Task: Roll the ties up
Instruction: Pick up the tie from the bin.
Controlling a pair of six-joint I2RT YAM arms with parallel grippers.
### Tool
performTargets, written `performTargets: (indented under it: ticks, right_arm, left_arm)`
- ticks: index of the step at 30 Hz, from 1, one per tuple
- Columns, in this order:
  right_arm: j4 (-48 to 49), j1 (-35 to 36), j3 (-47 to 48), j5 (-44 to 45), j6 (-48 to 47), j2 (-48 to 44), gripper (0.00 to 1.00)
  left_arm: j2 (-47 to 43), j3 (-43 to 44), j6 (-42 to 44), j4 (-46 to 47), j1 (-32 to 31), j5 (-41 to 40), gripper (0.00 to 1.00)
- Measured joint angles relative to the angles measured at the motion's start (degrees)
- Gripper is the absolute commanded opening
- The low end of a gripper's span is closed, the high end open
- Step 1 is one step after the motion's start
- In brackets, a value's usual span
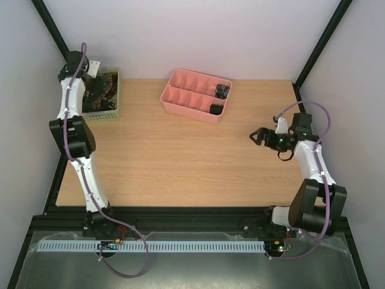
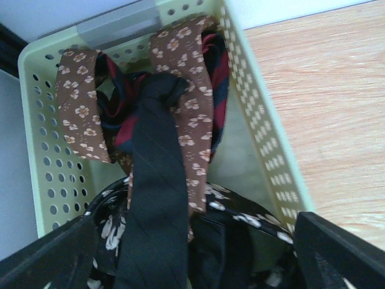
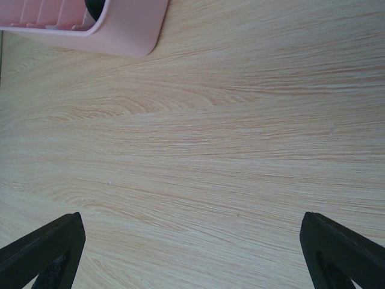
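Observation:
A pale green basket (image 2: 264,120) holds several loose ties: a plain black tie (image 2: 156,198) on top, a brown tie with pale flowers (image 2: 192,102), a red and navy striped tie (image 2: 219,66) and a black tie with white flowers (image 2: 258,214). My left gripper (image 2: 192,227) hangs low over this heap at the table's far left (image 1: 98,83), jaws wide apart on either side of the black tie, touching nothing I can see. Over bare wood at the right, my right gripper (image 1: 256,137) stands open and empty (image 3: 192,227). Two dark rolled ties (image 1: 219,99) sit in the pink tray.
The pink divided tray (image 1: 180,99) stands at the back centre, and its corner shows in the right wrist view (image 3: 129,30). The green basket (image 1: 115,112) sits against the back left edge. Bare wooden tabletop (image 1: 180,162) lies between the arms.

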Motion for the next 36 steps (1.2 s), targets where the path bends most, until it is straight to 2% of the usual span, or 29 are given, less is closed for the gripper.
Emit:
performTargets:
  ticks: [5, 13, 19, 24, 29, 31, 33, 36]
  right_arm:
    - [-0.11, -0.55, 0.81, 0.07, -0.17, 2.62, 0.98]
    - [-0.17, -0.66, 4.35, 0.46, -1.16, 6.03, 0.99]
    - [-0.24, -0.66, 5.2, 0.5, -1.31, 7.34, 0.99]
    - [-0.22, -0.66, 5.33, 0.48, -1.29, 7.65, 0.99]
    - [-0.2, -0.66, 5.33, 0.46, -1.11, 7.82, 0.99]
    - [-0.2, -0.66, 5.33, 0.46, -1.09, 7.82, 0.98]
    - [-0.2, -0.66, 5.33, 0.44, -1.07, 7.82, 0.99]
    - [-0.2, -0.66, 5.33, 0.44, -1.05, 7.82, 0.99]
  left_arm:
    - [3.8, 1.92, 0.46, 2.08, 0.92, -1.62, 0.79]
    - [7.06, 1.97, 0.57, 2.91, 1.36, -4.0, 0.78]
    - [7.1, 0.94, 1.27, 2.97, 1.53, -6.56, 0.67]
    - [7.13, 0.76, 1.33, 2.93, 2.43, -8.83, 0.66]
    - [7.13, -0.72, 1.46, 2.86, 3.19, -9.51, 0.55]
    - [7.13, -1.18, 1.53, 2.4, 3.5, -9.51, 0.6]
    - [7.1, -1.22, 1.55, 2.01, 3.82, -9.16, 0.7]
    - [6.82, -1.33, 1.22, 1.38, 4.44, -5.86, 0.77]
